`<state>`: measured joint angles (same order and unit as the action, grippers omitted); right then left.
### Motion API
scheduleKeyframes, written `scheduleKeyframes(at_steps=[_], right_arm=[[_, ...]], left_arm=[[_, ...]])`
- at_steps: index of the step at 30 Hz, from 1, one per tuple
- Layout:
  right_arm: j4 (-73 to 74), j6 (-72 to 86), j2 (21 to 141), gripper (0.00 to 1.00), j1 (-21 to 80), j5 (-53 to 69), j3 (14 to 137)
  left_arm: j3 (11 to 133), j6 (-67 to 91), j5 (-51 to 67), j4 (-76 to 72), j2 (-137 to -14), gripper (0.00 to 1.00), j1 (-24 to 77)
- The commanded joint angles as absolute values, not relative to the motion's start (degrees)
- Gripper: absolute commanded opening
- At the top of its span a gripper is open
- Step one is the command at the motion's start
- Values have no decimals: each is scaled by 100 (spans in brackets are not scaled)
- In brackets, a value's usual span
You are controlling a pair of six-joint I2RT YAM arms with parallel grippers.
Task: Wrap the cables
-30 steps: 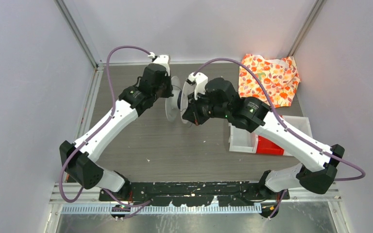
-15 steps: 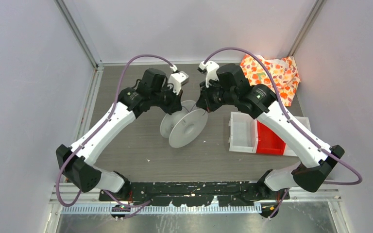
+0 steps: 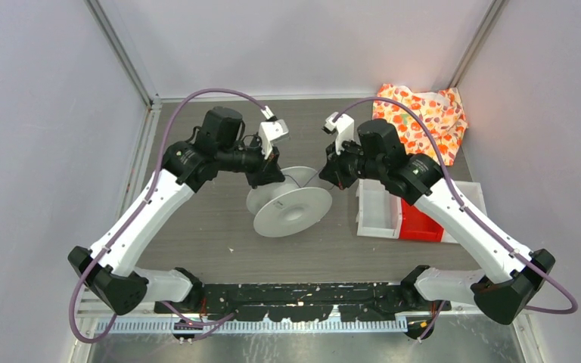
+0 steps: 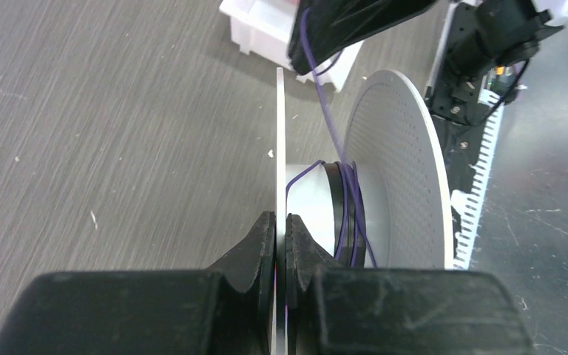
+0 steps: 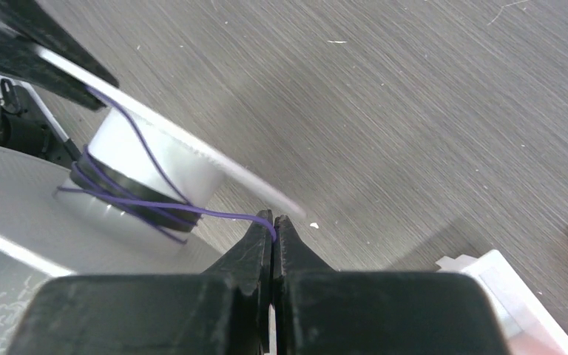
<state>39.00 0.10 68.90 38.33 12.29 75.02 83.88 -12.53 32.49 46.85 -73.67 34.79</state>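
Observation:
A white spool [image 3: 291, 210] with two wide flanges hangs tilted over the middle of the table. My left gripper [image 3: 271, 175] is shut on the edge of its thin flange [image 4: 280, 148]. The cable [image 5: 192, 209] is a thin purple wire, wound a few turns round the hub over a black band [image 4: 344, 214]. From there it runs taut to my right gripper [image 5: 274, 220], which is shut on its end. In the top view the right gripper [image 3: 333, 175] sits just right of the spool, with the cable [image 3: 312, 180] stretched between them.
A white bin [image 3: 378, 212] and a red bin [image 3: 417, 225] stand side by side at the right. An orange flowered cloth [image 3: 420, 121] lies at the back right corner. Enclosure walls close in the left, back and right sides.
The spool has swung from upright to tilted and come nearer. My left gripper has kept hold of the flange. My right gripper has moved right, away from the spool, drawing the cable taut.

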Motion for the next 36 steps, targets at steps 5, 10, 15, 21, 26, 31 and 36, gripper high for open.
scheduleKeyframes(at_steps=[5, 10, 15, 21, 26, 31, 36], right_arm=[[3481, 135, 6701, 1, 3224, 2901, 7222], [3640, 520, 6829, 0, 2960, 3610, 7290], [2917, 1267, 6823, 1, 2957, 3991, 6865], [1652, 2005, 6588, 1, 2947, 4184, 6224], [1314, 2567, 6766, 1, 2949, 3946, 6232], [830, 3101, 6815, 1, 2946, 3475, 6013], [377, 3983, 6983, 1, 2939, 2879, 5847]], left_arm=[[9004, -1191, 4490, 4847, -7557, 0, 3220], [9060, -321, 5115, 4338, -7890, 0, 2815], [8592, 1574, 5573, 2799, -8064, 0, 2438], [7675, 4400, 6104, 146, -8416, 0, 1693], [6717, 6653, 5864, -2237, -8890, 1, 1525], [6165, 7468, 5219, -2905, -9065, 1, 1486], [5713, 7854, 4536, -3376, -9065, 0, 1477]])
